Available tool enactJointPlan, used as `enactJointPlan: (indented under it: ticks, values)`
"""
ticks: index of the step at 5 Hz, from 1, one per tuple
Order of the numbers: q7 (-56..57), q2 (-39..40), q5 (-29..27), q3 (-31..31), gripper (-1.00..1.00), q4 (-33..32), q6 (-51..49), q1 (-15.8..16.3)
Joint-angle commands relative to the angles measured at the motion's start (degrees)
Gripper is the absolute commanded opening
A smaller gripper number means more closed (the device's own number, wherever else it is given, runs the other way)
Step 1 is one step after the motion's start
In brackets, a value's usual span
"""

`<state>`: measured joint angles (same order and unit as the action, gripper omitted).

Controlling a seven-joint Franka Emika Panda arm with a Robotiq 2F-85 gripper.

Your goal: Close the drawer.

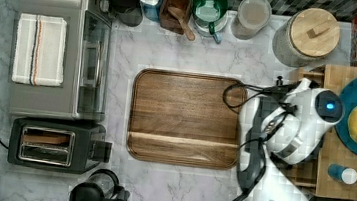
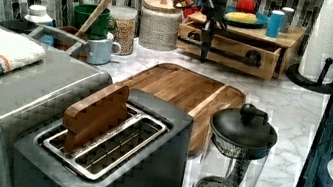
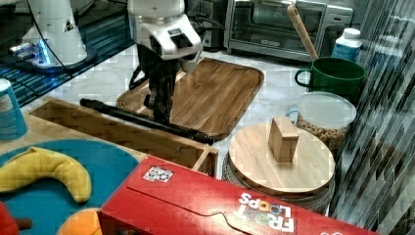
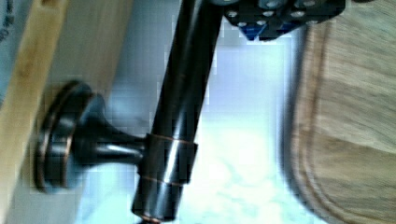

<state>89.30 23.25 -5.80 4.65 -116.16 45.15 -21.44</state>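
We see the gripper [image 3: 160, 105] down on the black bar handle [image 3: 142, 120] of the drawer [image 3: 122, 132], the fingers are closed, drawer pulled out from under the teal plate [image 3: 105, 169], next to the walnut cutting board [image 3: 215, 93].

We saw the drawer [image 3: 122, 132] as a shallow light-wood box with a raised rim, standing pulled out, its interior open to view in the right view. A long black bar handle [image 3: 147, 121] ran along its front edge, held off the wood by a round-based post [image 4: 70, 140]. In the left view the drawer [image 2: 227, 50] lay at about one o'clock from the frame's centre; in the top view, at three o'clock.
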Motion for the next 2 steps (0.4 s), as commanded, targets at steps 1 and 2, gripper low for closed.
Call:
enactJointPlan:
  ticks: [1, 2]
  values:
    - [10.6, 7.4, 2.2, 6.4, -1.0, 19.4, 1.2, -10.1]
    - [6.3, 5.4, 4.7, 8.1, -1.0, 18.1, -1.0, -8.2]
